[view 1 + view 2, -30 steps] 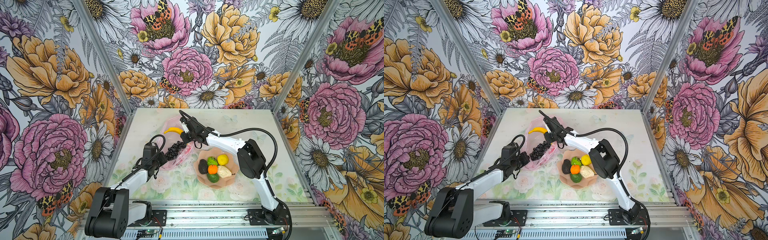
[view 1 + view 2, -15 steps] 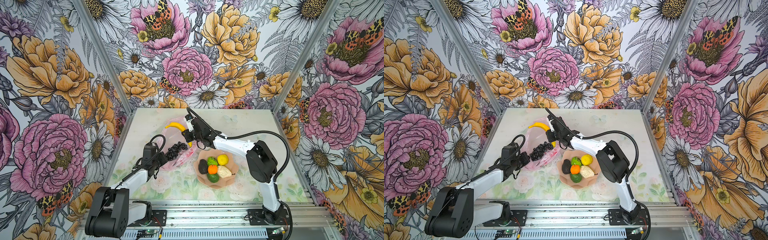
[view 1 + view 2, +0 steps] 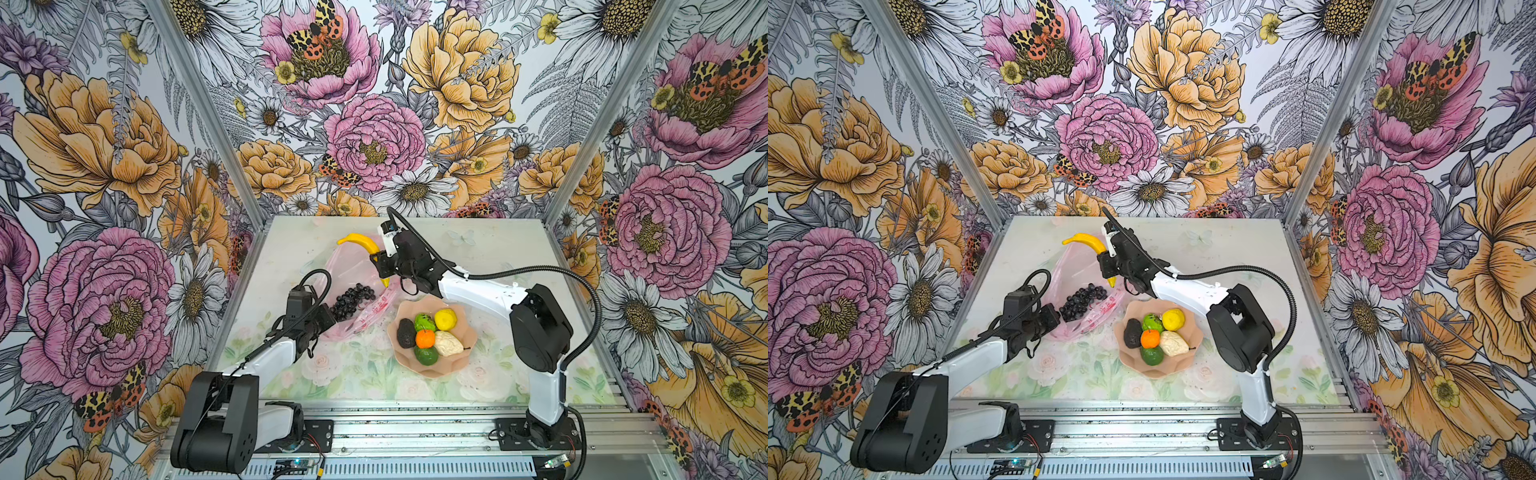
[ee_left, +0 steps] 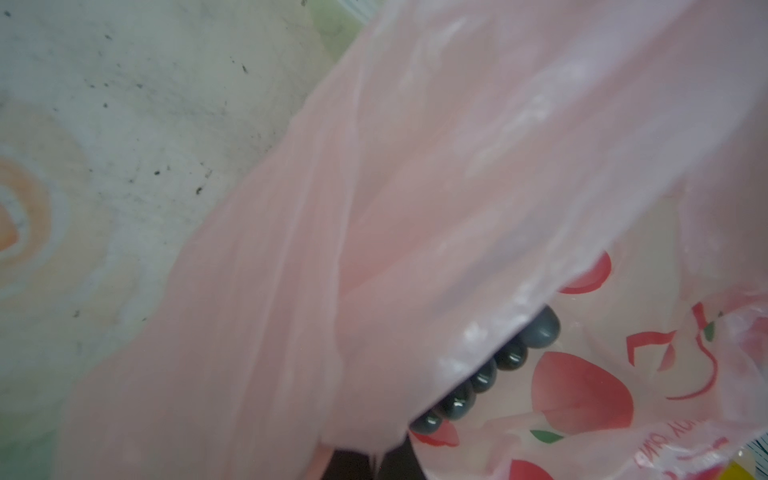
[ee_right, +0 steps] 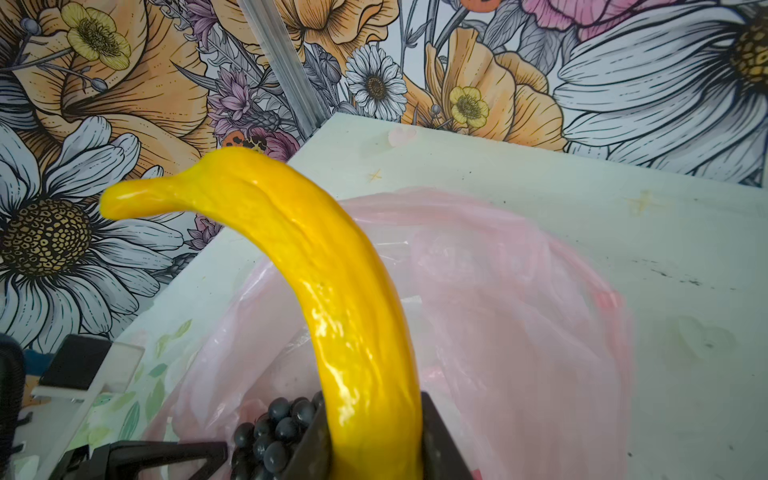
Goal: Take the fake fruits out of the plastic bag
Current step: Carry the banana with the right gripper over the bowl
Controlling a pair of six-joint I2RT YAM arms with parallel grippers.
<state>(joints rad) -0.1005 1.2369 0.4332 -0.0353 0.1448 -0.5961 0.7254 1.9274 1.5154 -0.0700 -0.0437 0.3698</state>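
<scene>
Lifted by the right gripper (image 3: 380, 266), the banana (image 3: 360, 242) has risen clear of the pink bag (image 3: 351, 266) at the far side, with the fingers narrow and clamped around its middle. The left gripper (image 3: 326, 320), fully closed, pinches the bag's near-left edge; the grapes (image 3: 353, 297) lie inside. Held around its middle, the banana could pivot or slip on the way to the crowded bowl (image 3: 392, 332), then roll off

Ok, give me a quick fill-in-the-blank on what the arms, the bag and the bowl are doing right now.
1. The right gripper is shut on the yellow ____.
2. The left gripper pinches the edge of the pink plastic ____.
3. Inside it lies the dark ____ bunch.
4. The peach bowl holds ____ fake fruits.
Missing words: banana; bag; grape; six.
</scene>
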